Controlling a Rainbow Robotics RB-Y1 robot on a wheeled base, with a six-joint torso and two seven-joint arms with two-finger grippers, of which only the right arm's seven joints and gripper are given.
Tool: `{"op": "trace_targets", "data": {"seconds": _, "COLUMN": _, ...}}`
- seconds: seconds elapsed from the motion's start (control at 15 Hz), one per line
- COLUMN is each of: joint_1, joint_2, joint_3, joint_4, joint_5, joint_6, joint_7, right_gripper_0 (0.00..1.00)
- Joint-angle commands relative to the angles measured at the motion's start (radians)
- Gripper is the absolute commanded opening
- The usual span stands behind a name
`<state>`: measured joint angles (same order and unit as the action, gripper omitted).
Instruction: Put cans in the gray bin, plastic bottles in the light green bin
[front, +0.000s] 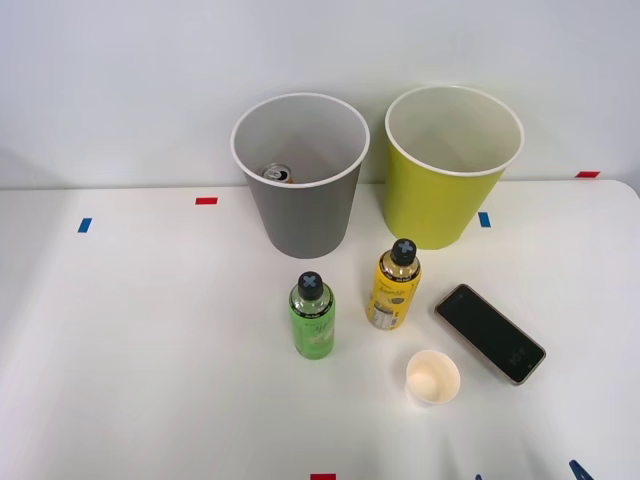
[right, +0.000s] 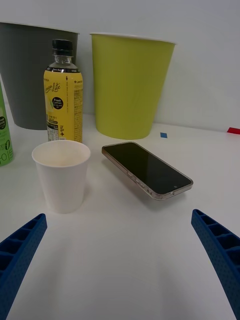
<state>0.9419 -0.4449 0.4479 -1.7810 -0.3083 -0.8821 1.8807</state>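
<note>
Since both plastic bottles stand upright on the white table (front: 150, 350), each should take a side grip across the body below the black cap. The yellow bottle (right: 63, 95) stands just in front of the gap between the two bins; the green bottle (front: 312, 316) stands beside it, on the robot's left and a little nearer. Judged by look: small, smooth-sided, label-wrapped, likely light and somewhat slippery, with walls that may give under squeeze; mid-body seems safest, as the cap end is narrow. The right gripper (right: 120, 260) is spread wide, holding nothing, low over the table, facing a white paper cup (right: 61, 175) and a dark phone (right: 147, 170) that lie between it and the bottles; the cup would tip easily if brushed. Gray bin (front: 300, 170): one can (front: 276, 174) lies inside, silver top showing. Light green bin (front: 452, 165): the pale inside looks bare as far as can be seen. No cans are left on the table.
</note>
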Motion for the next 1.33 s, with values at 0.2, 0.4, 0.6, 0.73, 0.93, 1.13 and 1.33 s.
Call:
{"op": "trace_targets", "data": {"seconds": 0.2, "joint_1": 0.000, "joint_2": 0.000, "joint_3": 0.000, "joint_4": 0.000, "joint_5": 0.000, "joint_6": 0.000, "joint_7": 0.000, "right_gripper_0": 1.00}}
{"op": "trace_targets", "data": {"seconds": 0.4, "joint_1": 0.000, "joint_2": 0.000, "joint_3": 0.000, "joint_4": 0.000, "joint_5": 0.000, "joint_6": 0.000, "joint_7": 0.000, "right_gripper_0": 1.00}}
{"op": "trace_targets", "data": {"seconds": 0.6, "joint_1": 0.000, "joint_2": 0.000, "joint_3": 0.000, "joint_4": 0.000, "joint_5": 0.000, "joint_6": 0.000, "joint_7": 0.000, "right_gripper_0": 1.00}}
{"op": "trace_targets", "data": {"seconds": 0.73, "joint_1": 0.000, "joint_2": 0.000, "joint_3": 0.000, "joint_4": 0.000, "joint_5": 0.000, "joint_6": 0.000, "joint_7": 0.000, "right_gripper_0": 1.00}}
{"op": "trace_targets", "data": {"seconds": 0.93, "joint_1": 0.000, "joint_2": 0.000, "joint_3": 0.000, "joint_4": 0.000, "joint_5": 0.000, "joint_6": 0.000, "joint_7": 0.000, "right_gripper_0": 1.00}}
{"op": "trace_targets", "data": {"seconds": 1.13, "joint_1": 0.000, "joint_2": 0.000, "joint_3": 0.000, "joint_4": 0.000, "joint_5": 0.000, "joint_6": 0.000, "joint_7": 0.000, "right_gripper_0": 1.00}}
{"op": "trace_targets", "data": {"seconds": 1.33, "joint_1": 0.000, "joint_2": 0.000, "joint_3": 0.000, "joint_4": 0.000, "joint_5": 0.000, "joint_6": 0.000, "joint_7": 0.000, "right_gripper_0": 1.00}}
